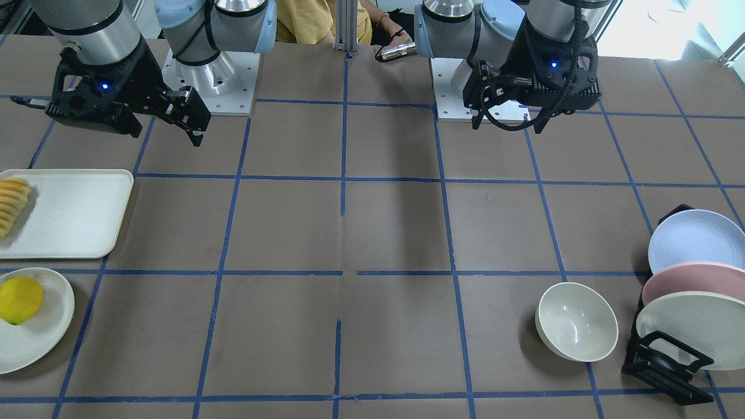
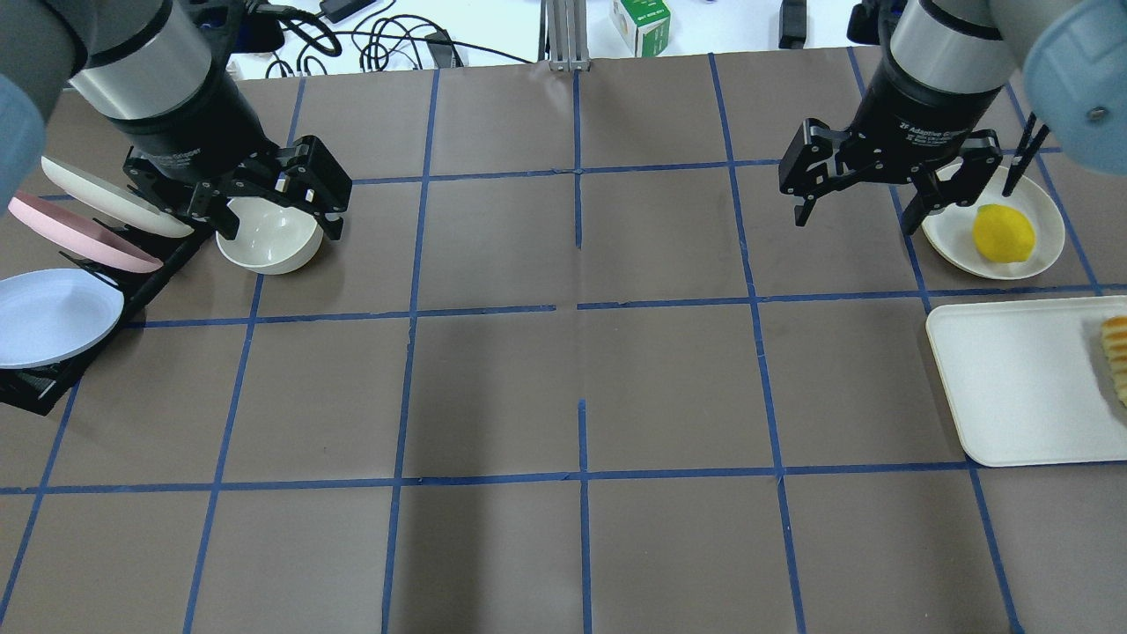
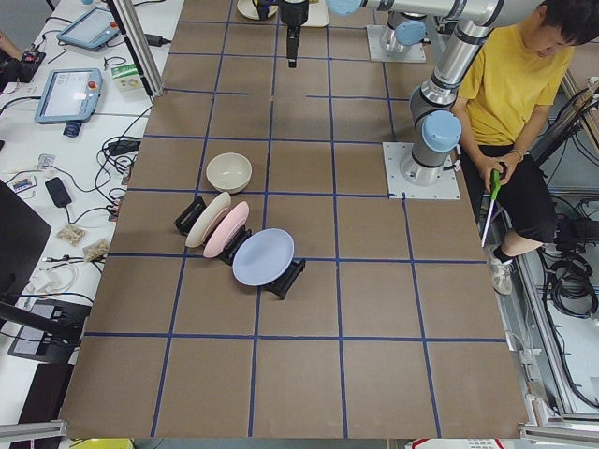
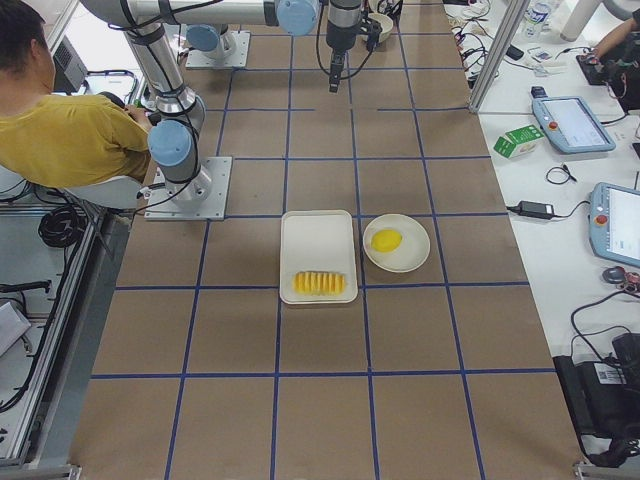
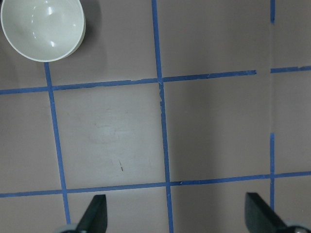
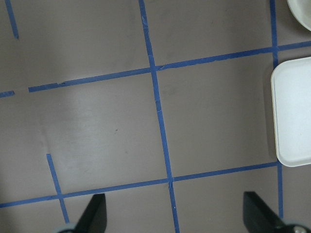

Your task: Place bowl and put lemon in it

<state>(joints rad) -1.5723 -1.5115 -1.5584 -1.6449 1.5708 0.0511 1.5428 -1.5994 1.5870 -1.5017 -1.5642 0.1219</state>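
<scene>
The cream-white bowl (image 1: pixel 576 321) stands upright and empty on the table beside the plate rack; it also shows in the overhead view (image 2: pixel 268 233) and at the top left of the left wrist view (image 5: pixel 43 28). The yellow lemon (image 1: pixel 20 299) lies on a flat cream plate (image 1: pixel 43 343) at the other end of the table, also in the overhead view (image 2: pixel 1002 233). My left gripper (image 2: pixel 280 231) hangs open and empty high above the table near the bowl. My right gripper (image 2: pixel 854 222) hangs open and empty high above the table, well away from the lemon's plate.
A black rack (image 1: pixel 669 364) holds a blue plate (image 1: pixel 695 238), a pink plate and a cream plate. A white rectangular tray (image 1: pixel 75 212) with sliced orange-yellow food (image 1: pixel 11 203) lies next to the lemon's plate. A person in yellow sits behind the robot bases (image 4: pixel 70 135).
</scene>
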